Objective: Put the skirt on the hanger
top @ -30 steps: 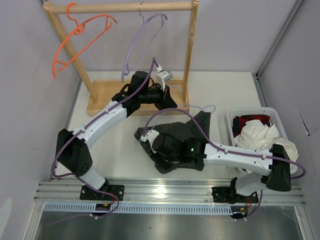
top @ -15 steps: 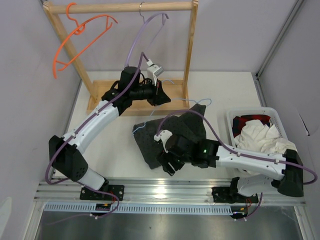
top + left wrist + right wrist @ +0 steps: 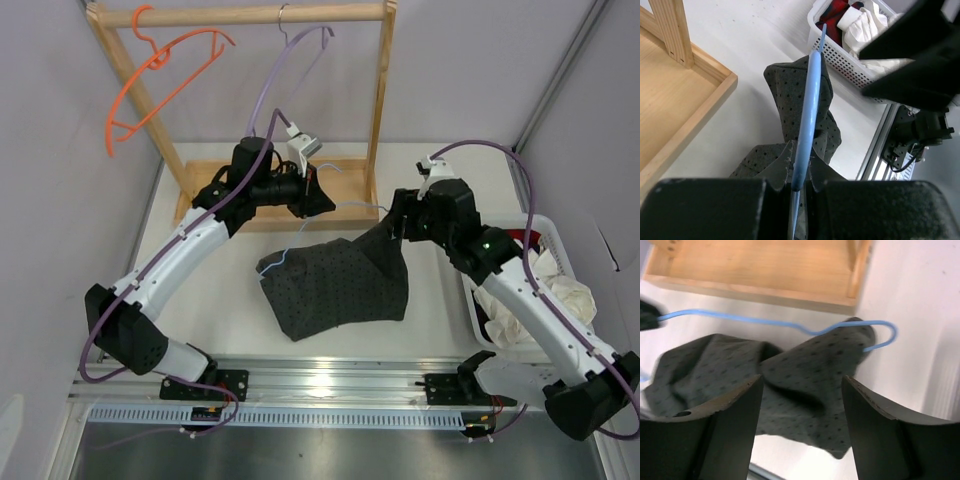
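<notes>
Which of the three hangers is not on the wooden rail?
The thin light-blue wire hanger: the left gripper holds it at the dark grey dotted skirt; the orange hanger and purple hanger hang.

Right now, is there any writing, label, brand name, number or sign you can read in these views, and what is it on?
None can be read in any view.
The skirt carries only a pattern of pale dots, not print.
The hanger, the basket and the wooden rack show no label or marking.
</notes>
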